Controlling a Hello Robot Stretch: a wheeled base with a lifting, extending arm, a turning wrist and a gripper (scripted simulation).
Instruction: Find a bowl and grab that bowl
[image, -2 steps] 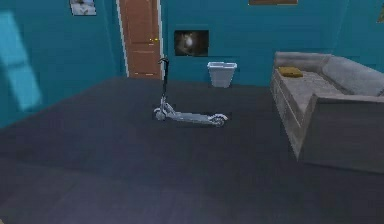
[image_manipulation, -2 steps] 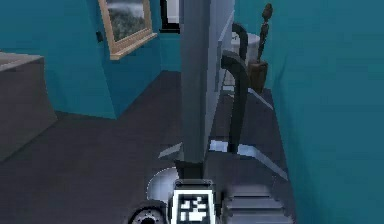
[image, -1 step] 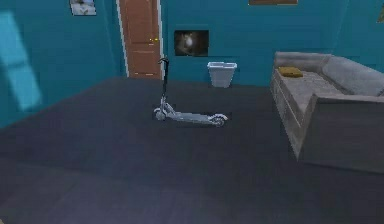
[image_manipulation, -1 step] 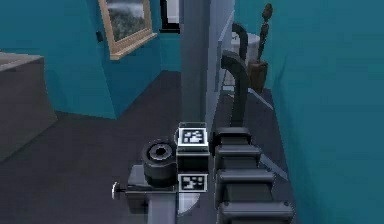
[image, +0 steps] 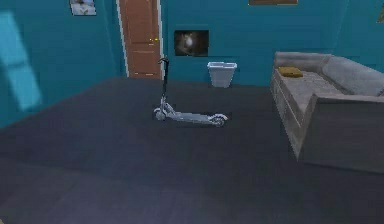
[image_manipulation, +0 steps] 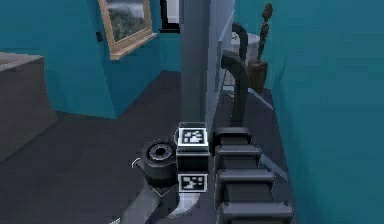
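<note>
Dark square arm bar sits near, drawn in, likely for travel while searching. Left of it the two-finger gripper angles down. Its tip is cut off at the bottom edge, so grip and load cannot be told. Silver kick scooter stands mid-floor. Whereabouts of the bowl: cannot tell. Mustard lump on the far-right grey sofa is too small to name.

A silver scooter stands on the dark floor, white bin at one o'clock, grey sofa at three.
</note>
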